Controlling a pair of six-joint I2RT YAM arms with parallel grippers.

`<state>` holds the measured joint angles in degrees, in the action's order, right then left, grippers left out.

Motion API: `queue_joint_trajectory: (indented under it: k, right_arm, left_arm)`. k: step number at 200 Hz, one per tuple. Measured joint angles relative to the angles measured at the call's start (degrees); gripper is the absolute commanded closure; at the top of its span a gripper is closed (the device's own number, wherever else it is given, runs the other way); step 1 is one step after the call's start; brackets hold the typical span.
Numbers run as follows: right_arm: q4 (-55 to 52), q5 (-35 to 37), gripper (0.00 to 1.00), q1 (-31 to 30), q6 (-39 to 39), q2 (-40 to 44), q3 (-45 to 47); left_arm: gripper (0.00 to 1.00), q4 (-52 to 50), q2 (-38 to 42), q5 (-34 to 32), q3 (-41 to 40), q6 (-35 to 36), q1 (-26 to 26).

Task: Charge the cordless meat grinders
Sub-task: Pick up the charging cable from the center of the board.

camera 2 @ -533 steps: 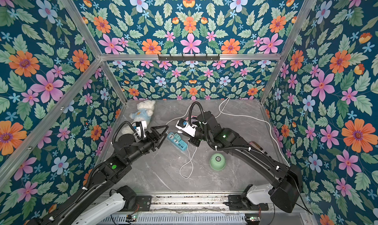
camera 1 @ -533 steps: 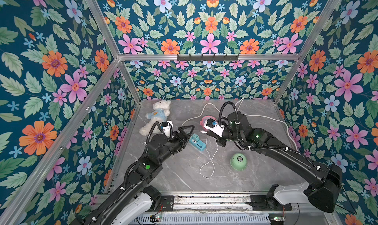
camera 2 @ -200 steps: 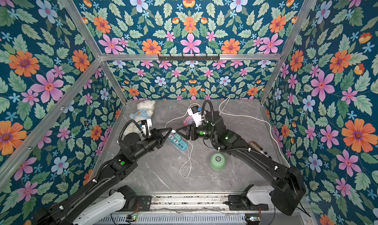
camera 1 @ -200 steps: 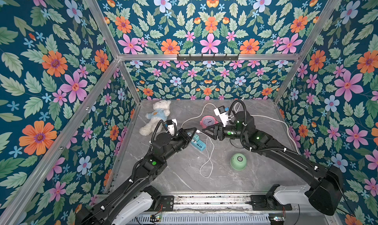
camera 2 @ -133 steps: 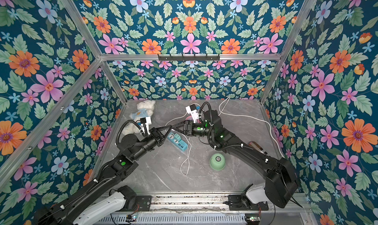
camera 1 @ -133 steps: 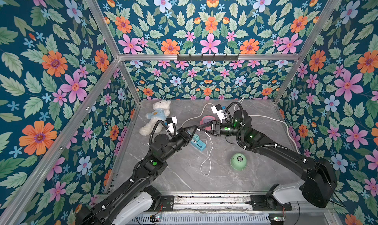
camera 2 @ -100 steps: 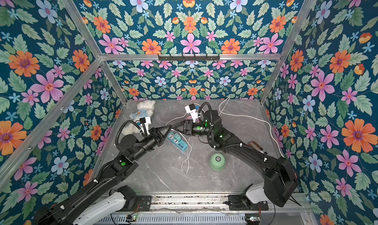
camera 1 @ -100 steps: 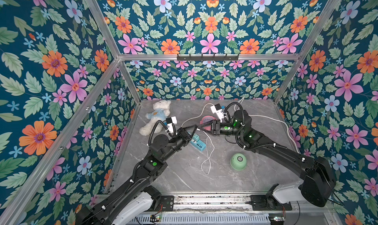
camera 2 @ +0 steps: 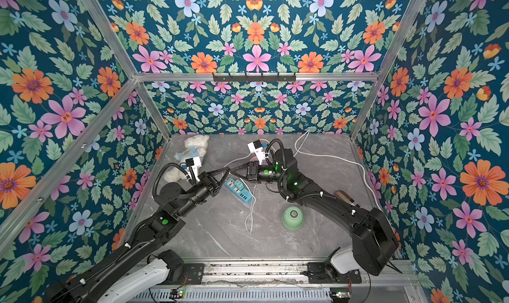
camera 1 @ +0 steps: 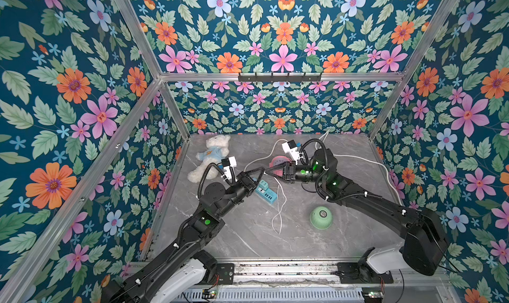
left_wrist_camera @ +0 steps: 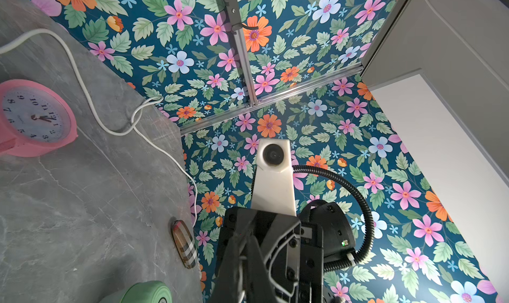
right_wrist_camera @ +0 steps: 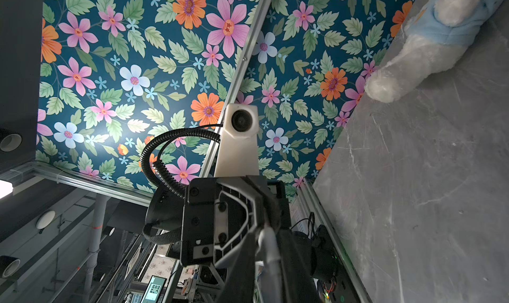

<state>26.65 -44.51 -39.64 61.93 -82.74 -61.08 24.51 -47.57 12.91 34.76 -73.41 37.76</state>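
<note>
1. Mint-green grinder [camera 1: 321, 217]: on table [camera 1: 248, 246], apart from both claws, uncharged.
2. Left gripper [camera 1: 261, 169]: clamped tight on white cable [camera 1: 278, 205].
3. Right gripper [camera 1: 267, 172]: nearly closed around same cable.
4. Outstanding: connecting cable to grinder.

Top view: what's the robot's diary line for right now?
left tool: shut on white cable | right tool: tip to tip with it, grip unclear | mint-green meat grinder: on table, untouched | teal power strip: under tools

at five o'clock the meat grinder [camera 1: 321, 218] is smooth matt plastic; thin white cable [right_wrist_camera: 271, 249] rubbery; tabletop [camera 1: 248, 235] marble-look, faintly glossy; bear [camera 1: 213, 150] fluffy plush.
</note>
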Motion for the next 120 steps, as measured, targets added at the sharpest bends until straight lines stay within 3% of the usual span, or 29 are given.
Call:
queue_joint_trajectory:
  k: [40, 62, 71, 97, 120]
  right_arm:
    - [1.79, -0.46, 1.0, 0.0, 1.55, -0.11, -0.02]
    - [1.95, -0.44, 1.0, -0.02, 0.92, 0.0, 0.24]
    - [1.25, -0.44, 1.0, 0.04, 0.76, 0.44, 0.52]
    - [-3.3, 0.48, 1.0, 1.92, -2.21, 3.15, 1.62]
    - [-18.71, 7.15, 1.0, 3.61, -10.69, 5.92, -0.96]
  left_arm:
    - [1.0, 1.09, 0.17, -0.24, -0.04, -0.22, 0.0]
    - [0.49, 0.68, 0.28, -0.96, -0.07, 0.24, 0.0]
    - [0.36, -1.09, 0.61, -1.66, 0.13, 0.2, 0.0]
    - [0.23, -9.77, 3.39, -8.13, 1.07, 0.42, 0.0]
    - [0.3, -20.48, 4.13, -16.52, 0.52, -1.75, -0.5]
